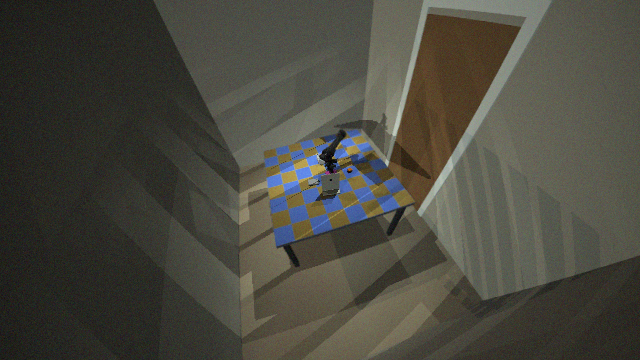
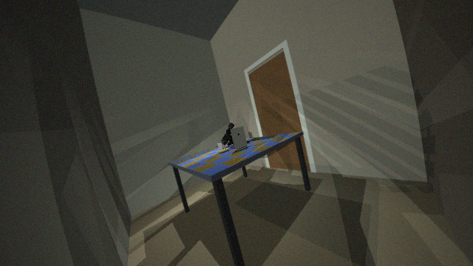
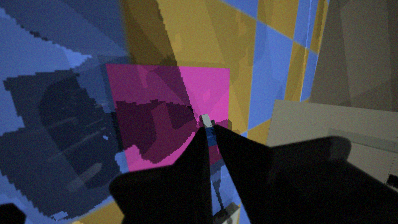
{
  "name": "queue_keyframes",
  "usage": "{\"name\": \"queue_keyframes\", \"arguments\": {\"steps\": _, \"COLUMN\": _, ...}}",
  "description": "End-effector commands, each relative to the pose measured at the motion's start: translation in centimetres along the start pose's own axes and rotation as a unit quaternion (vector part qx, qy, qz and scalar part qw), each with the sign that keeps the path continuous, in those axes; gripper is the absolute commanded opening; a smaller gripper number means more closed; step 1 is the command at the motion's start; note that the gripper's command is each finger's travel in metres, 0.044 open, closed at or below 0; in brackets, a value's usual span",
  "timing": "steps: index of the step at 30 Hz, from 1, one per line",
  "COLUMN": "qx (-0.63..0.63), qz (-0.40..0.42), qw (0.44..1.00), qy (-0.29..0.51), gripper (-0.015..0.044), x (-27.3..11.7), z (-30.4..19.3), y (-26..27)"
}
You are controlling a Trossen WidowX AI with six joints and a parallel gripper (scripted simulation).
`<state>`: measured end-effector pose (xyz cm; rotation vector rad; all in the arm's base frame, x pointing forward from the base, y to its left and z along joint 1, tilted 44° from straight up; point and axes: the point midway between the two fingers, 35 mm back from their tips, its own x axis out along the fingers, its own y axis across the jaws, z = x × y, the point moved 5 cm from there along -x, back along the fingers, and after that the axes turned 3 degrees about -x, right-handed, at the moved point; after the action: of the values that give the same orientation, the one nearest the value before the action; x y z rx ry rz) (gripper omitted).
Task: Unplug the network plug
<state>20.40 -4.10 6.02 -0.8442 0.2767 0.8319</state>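
My gripper [image 3: 209, 130] is shut on the network plug [image 3: 206, 120], a small pale piece showing at the fingertips in the wrist view. The fingertips appear over the right part of the magenta marked square [image 3: 205, 82]. How high the plug is above the table cannot be told. The upright grey panel [image 1: 330, 182] [image 2: 239, 137] [image 3: 295, 117] stands beside the square, at the right in the wrist view. The plug is out at the fingertips, apart from the panel. The panel hides most of the plug and square in the top and exterior views.
The table [image 1: 298, 228] [image 2: 211, 171] has blue and ochre checks. A small orange thing [image 1: 349, 170] lies on it on one side of the arm, and a small pale flat thing [image 1: 313, 182] lies beside the panel on the other side. Strong shadows cross the table.
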Motion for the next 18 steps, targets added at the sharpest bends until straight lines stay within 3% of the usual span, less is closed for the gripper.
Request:
{"name": "queue_keyframes", "arguments": {"steps": 1, "qx": 0.002, "qz": 0.001, "qw": 1.0, "qy": 0.001, "gripper": 0.0, "x": 0.17, "z": 0.01, "y": 0.14}}
{"name": "queue_keyframes", "arguments": {"steps": 10, "qx": 0.0, "qz": 0.0, "qw": 1.0, "qy": 0.0, "gripper": 0.0, "x": 0.14, "z": 0.04, "y": 0.02}}
{"name": "queue_keyframes", "arguments": {"steps": 16, "qx": 0.0, "qz": 0.0, "qw": 1.0, "qy": 0.0, "gripper": 0.0156, "x": 0.14, "z": 0.04, "y": 0.02}}
{"name": "queue_keyframes", "arguments": {"steps": 18, "qx": 0.0, "qz": 0.0, "qw": 1.0, "qy": 0.0, "gripper": 0.0156, "x": 0.14, "z": 0.04, "y": 0.02}}
